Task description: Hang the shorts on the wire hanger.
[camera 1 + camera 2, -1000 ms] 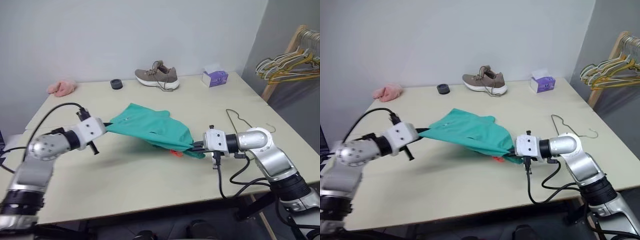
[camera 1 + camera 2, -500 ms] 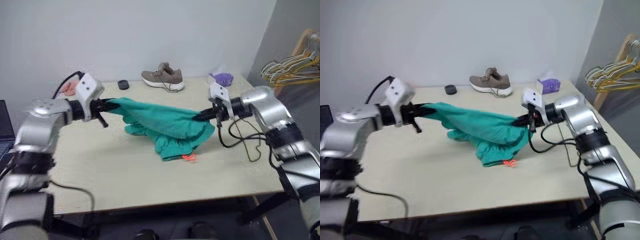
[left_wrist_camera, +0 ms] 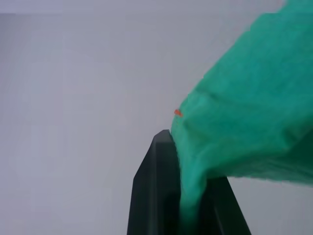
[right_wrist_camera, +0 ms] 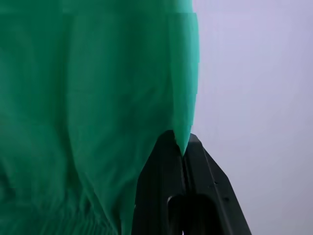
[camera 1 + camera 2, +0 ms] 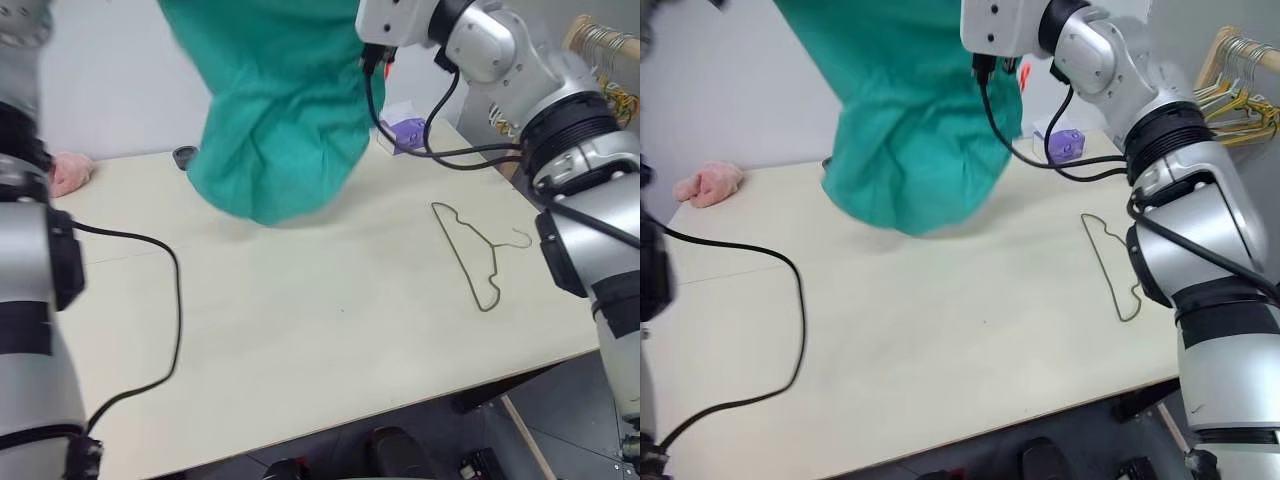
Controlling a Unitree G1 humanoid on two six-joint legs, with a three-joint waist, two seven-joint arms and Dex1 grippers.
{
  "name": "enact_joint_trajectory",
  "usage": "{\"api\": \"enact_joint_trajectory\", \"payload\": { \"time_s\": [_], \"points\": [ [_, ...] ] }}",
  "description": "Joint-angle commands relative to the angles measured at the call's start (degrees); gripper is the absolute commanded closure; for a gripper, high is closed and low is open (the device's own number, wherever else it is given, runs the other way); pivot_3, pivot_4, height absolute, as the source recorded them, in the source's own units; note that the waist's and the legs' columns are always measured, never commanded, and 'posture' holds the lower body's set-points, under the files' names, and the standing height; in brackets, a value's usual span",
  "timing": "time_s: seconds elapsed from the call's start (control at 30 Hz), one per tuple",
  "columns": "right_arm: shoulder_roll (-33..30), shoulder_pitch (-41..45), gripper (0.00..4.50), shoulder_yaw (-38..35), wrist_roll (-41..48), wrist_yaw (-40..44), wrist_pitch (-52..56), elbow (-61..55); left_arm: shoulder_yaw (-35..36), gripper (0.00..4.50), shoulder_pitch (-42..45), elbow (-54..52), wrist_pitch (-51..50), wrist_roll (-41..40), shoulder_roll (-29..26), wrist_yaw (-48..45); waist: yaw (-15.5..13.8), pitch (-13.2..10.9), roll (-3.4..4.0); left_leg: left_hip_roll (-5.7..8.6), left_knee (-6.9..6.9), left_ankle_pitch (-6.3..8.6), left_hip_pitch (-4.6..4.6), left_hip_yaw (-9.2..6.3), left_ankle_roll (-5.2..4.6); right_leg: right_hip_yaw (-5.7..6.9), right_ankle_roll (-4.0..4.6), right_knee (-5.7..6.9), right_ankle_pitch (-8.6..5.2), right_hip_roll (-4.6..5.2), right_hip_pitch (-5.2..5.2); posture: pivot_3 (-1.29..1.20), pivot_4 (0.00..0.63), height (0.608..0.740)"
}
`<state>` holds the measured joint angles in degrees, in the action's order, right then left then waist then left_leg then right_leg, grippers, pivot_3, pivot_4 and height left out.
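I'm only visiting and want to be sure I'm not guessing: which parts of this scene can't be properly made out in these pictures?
- Top of the shorts: cut off by the upper edge of the left eye view.
- Shoe and small dark object on the table: the shoe is hidden behind the hanging shorts, the dark object only partly.
- Purple tissue box: partly covered by the right arm's cable.
- Left hand: the fabric it clamps covers the fingertips in the left wrist view.
- Wire hanger: whole.

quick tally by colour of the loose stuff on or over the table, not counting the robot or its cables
teal-green: 1, the shorts, held up over the table
olive-bronze: 1, the wire hanger, lying flat
pink: 1, the fuzzy cloth
purple: 1, the tissue box
black: 1, the small round object
brown: 1, the shoe, hidden behind the shorts
total: 6
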<state>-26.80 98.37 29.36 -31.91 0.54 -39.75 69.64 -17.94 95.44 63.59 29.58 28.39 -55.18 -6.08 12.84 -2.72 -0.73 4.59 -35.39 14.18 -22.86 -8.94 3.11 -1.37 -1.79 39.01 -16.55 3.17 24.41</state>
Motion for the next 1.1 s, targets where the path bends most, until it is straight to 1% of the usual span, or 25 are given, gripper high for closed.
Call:
{"api": "enact_joint_trajectory", "payload": {
  "time_s": [0.03,0.07,0.1,0.13,0.17,0.23,0.27,0.3,0.33,0.37,0.4,0.43,0.47,0.53,0.6,0.63,0.67,0.7,0.77,0.8,0.83,0.93,1.1],
  "points": [
    [-1.23,-6.21,4.50,1.52,-3.13,-2.51,-7.98,-2.90,-1.93,4.49,-4.01,-5.45,5.92,5.33,-4.68,0.14,-0.26,0.02,0.02,0.02,0.21,0.01,0.08,0.02,0.00,-0.01,0.00,0.05,-0.01,0.01,-0.05,-0.12,0.000,0.740],
    [-1.43,-9.22,4.50,1.88,-3.43,-1.50,-9.73,-3.85,-1.65,4.49,-7.63,-7.07,6.36,4.83,-5.77,-2.19,-0.39,0.07,0.05,0.05,0.18,-0.02,0.21,0.05,-0.04,-0.06,0.01,0.14,0.02,0.00,-0.18,-0.12,0.000,0.740],
    [-1.62,-12.64,4.50,2.34,-3.69,-0.39,-11.45,-5.05,-1.11,4.49,-12.37,-9.13,6.26,3.68,-6.85,-4.97,-0.71,0.03,0.06,0.10,0.15,-0.05,0.66,0.15,-0.12,-0.15,-0.01,0.28,0.03,0.00,-0.54,-0.12,0.000,0.740],
    [-1.74,-15.48,4.50,2.38,-3.57,0.68,-12.71,-6.17,-0.26,4.49,-16.69,-11.06,5.94,2.20,-7.64,-7.41,-0.88,0.01,0.10,0.15,0.12,0.04,1.27,0.27,-0.43,-0.22,-0.07,0.43,0.00,0.00,-1.10,-0.12,0.000,0.740],
    [-1.87,-20.81,4.50,3.55,-3.66,2.97,-14.51,-8.27,1.97,4.49,-26.67,-15.10,3.14,-3.16,-8.16,-12.59,-0.94,-0.06,0.18,0.20,0.15,0.01,1.76,0.40,-0.53,-0.35,-0.40,0.55,-0.15,-0.01,-1.48,-0.11,0.000,0.740],
    [-1.86,-29.56,4.50,4.49,-2.26,7.16,-16.73,-12.50,6.47,4.49,-45.25,-24.49,-3.05,-13.13,-8.62,-20.62,-0.93,0.12,0.42,0.18,0.18,-0.09,2.51,0.48,-0.66,-0.46,-0.44,0.58,-0.15,-0.04,-2.19,-0.12,0.000,0.740],
    [-2.15,-33.58,4.50,5.05,-1.92,9.46,-17.14,-15.41,9.47,4.49,-56.15,-31.64,-9.21,-19.62,-8.22,-24.87,-0.76,0.10,0.42,0.11,0.18,-0.09,3.12,0.62,-0.67,-0.61,-0.44,0.69,-0.16,-0.05,-2.71,-0.12,0.000,0.740],
    [-2.37,-36.57,4.50,4.98,-1.10,11.36,-17.19,-18.06,12.04,4.49,-64.84,-38.16,-14.81,-24.58,-7.84,-27.67,-0.39,0.10,0.38,0.06,0.14,-0.09,3.44,0.67,-0.67,-0.64,-0.43,0.76,-0.16,-0.11,-2.98,-0.12,0.000,0.740],
    [-2.62,-39.22,4.50,4.89,-0.23,13.47,-16.94,-20.64,14.29,4.49,-72.41,-44.04,-19.84,-27.84,-7.83,-29.67,-0.04,0.10,0.29,-0.06,0.19,-0.09,3.58,0.78,-0.67,-0.77,-0.40,0.75,-0.14,-0.19,-3.04,-0.12,0.000,0.740],
    [-3.16,-42.13,4.50,5.12,0.45,16.20,-16.65,-23.61,16.40,4.49,-80.90,-50.25,-24.73,-30.78,-8.00,-31.64,0.03,0.04,0.18,-0.14,0.11,-0.09,3.53,0.84,-0.67,-0.90,-0.37,0.89,-0.14,-0.28,-2.89,-0.12,0.000,0.740],
    [-3.62,-44.76,4.50,5.16,1.80,19.12,-16.28,-26.36,18.15,4.49,-88.09,-55.71,-29.53,-33.57,-8.24,-33.66,0.14,0.09,0.10,-0.21,-0.26,-0.06,3.26,0.78,-0.64,-0.86,-0.31,1.04,-0.12,-0.39,-2.63,-0.12,0.000,0.740],
    [-4.22,-46.99,4.50,5.36,3.10,22.18,-15.97,-28.92,19.73,4.49,-93.93,-60.29,-33.75,-35.87,-8.54,-35.53,0.26,0.14,0.01,-0.33,-0.59,0.02,2.77,0.72,-0.57,-0.88,0.11,1.17,0.14,-0.53,-2.19,-0.12,0.000,0.740],
    [-5.04,-49.25,4.50,5.70,4.94,25.77,-15.33,-31.78,21.60,4.49,-99.04,-64.18,-37.46,-37.95,-8.59,-37.05,0.16,0.20,-0.09,-0.39,-0.71,0.07,2.41,0.65,-0.52,-0.85,0.18,1.22,0.18,-0.60,-1.93,-0.12,0.000,0.740],
    [-6.72,-52.81,4.50,6.37,9.21,32.91,-13.55,-36.77,24.28,4.49,-106.80,-69.69,-42.62,-40.56,-9.44,-40.62,-0.59,0.24,-0.17,-0.40,-0.72,0.09,2.24,0.62,-0.51,-0.78,0.19,1.19,0.18,-0.60,-1.82,-0.12,0.000,0.740],
    [-8.74,-55.60,4.50,7.24,13.48,40.30,-10.91,-40.95,26.21,4.49,-112.36,-73.57,-46.26,-42.66,-10.24,-44.23,-1.70,0.24,-0.16,-0.44,-0.72,0.09,2.43,0.50,-0.52,-0.61,0.21,0.94,0.18,-0.64,-2.20,-0.12,0.000,0.740],
    [-10.79,-57.32,4.50,8.39,16.83,45.96,-8.82,-43.80,26.95,4.49,-115.34,-75.35,-47.37,-43.27,-11.05,-46.39,-2.06,0.21,-0.13,-0.44,-0.69,0.10,2.72,0.53,-0.53,-0.62,-0.02,0.83,0.03,-0.67,-2.49,-0.12,0.000,0.740],
    [-12.55,-58.76,4.50,9.11,19.64,50.91,-6.54,-46.38,27.67,4.49,-117.36,-76.79,-48.01,-43.60,-11.56,-47.99,-2.84,0.16,-0.04,-0.44,-0.66,0.15,3.01,0.54,-0.59,-0.60,0.00,0.66,-0.02,-0.67,-2.89,-0.12,0.000,0.740],
    [-15.35,-60.75,4.50,9.97,23.18,56.40,-3.70,-50.04,28.57,4.49,-119.45,-78.75,-49.20,-44.64,-11.99,-49.78,-3.47,0.13,0.00,-0.44,-0.65,0.32,3.38,0.54,-0.79,-0.56,0.06,0.39,-0.05,-0.67,-3.36,-0.12,0.000,0.740],
    [-19.02,-63.85,4.50,9.93,27.92,63.19,2.10,-56.19,29.46,4.49,-121.15,-81.68,-51.14,-45.75,-12.36,-51.68,-4.81,0.04,0.02,-0.44,-0.65,0.41,3.67,0.49,-0.86,-0.57,0.32,0.06,-0.21,-0.66,-3.89,-0.12,0.000,0.740],
    [-20.15,-64.89,4.50,9.67,29.40,65.41,4.56,-58.53,29.64,4.49,-121.37,-82.57,-51.96,-46.02,-12.43,-52.24,-5.33,0.03,-0.01,-0.43,-0.63,0.47,3.94,0.51,-0.88,-0.65,0.36,-0.06,-0.25,-0.68,-4.19,-0.12,0.000,0.740],
    [-20.81,-65.84,4.50,9.16,30.48,66.93,6.99,-60.61,29.58,4.49,-121.25,-83.32,-52.62,-46.16,-12.44,-52.71,-5.91,0.04,-0.05,-0.42,-0.67,0.51,3.98,0.48,-0.87,-0.64,0.42,-0.06,-0.29,-0.68,-4.28,-0.12,0.000,0.740],
    [-21.11,-67.80,4.50,7.88,31.76,69.01,12.44,-64.86,28.76,4.49,-120.12,-85.15,-54.64,-46.36,-12.05,-53.51,-6.64,0.07,-0.10,-0.45,-0.68,0.51,4.04,0.57,-0.87,-0.71,0.43,-0.04,-0.29,-0.69,-4.27,-0.13,0.000,0.740],
    [-20.47,-69.34,4.50,6.77,31.18,71.01,18.87,-68.26,27.10,4.49,-119.34,-86.55,-55.18,-45.71,-11.12,-54.86,-6.81,0.07,-0.09,-0.58,-0.67,0.56,4.05,0.70,-0.77,-0.72,0.42,-0.03,-0.29,-0.78,-4.20,-0.14,0.000,0.740]
  ]
}}
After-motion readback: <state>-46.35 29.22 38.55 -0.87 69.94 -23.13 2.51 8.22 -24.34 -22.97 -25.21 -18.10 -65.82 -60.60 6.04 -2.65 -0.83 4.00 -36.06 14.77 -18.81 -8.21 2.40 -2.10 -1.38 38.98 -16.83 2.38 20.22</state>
